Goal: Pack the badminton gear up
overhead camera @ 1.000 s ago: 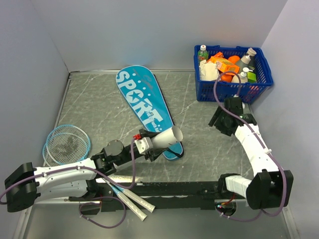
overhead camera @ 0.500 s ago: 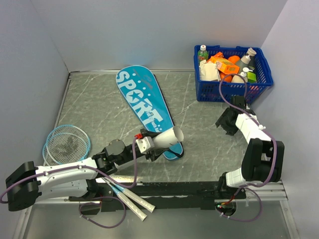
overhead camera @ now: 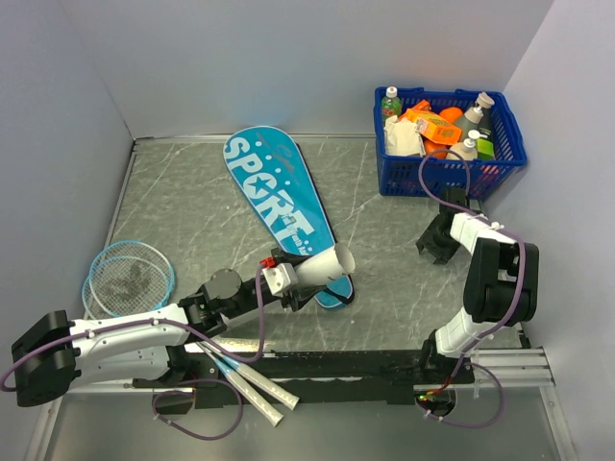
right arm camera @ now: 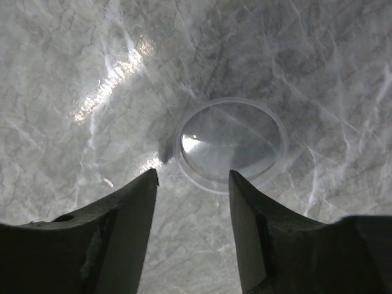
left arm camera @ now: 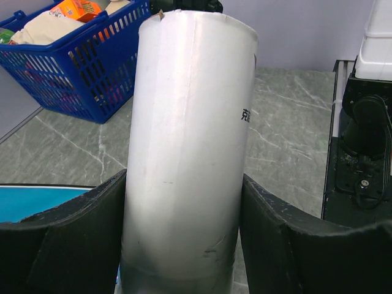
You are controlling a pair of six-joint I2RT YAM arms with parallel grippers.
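A grey marble-patterned tabletop (overhead camera: 384, 240), crossed by thin white veins, fills the floor of the enclosure. Plain pale lavender-grey panels close it in on three sides: a back wall (overhead camera: 288, 67), a left wall (overhead camera: 48, 144) and a right wall (overhead camera: 577, 115), the side walls slanting outward in the overhead view. A thin metallic trim (overhead camera: 192, 138) runs where the back wall meets the tabletop. Light is even and soft, with faint shadows. Close to the surface, the right wrist view catches a bright glare streak (right arm camera: 110, 86) on the polished stone pattern.

Blue grocery basket (overhead camera: 444, 179), far right on table (overhead camera: 192, 216)
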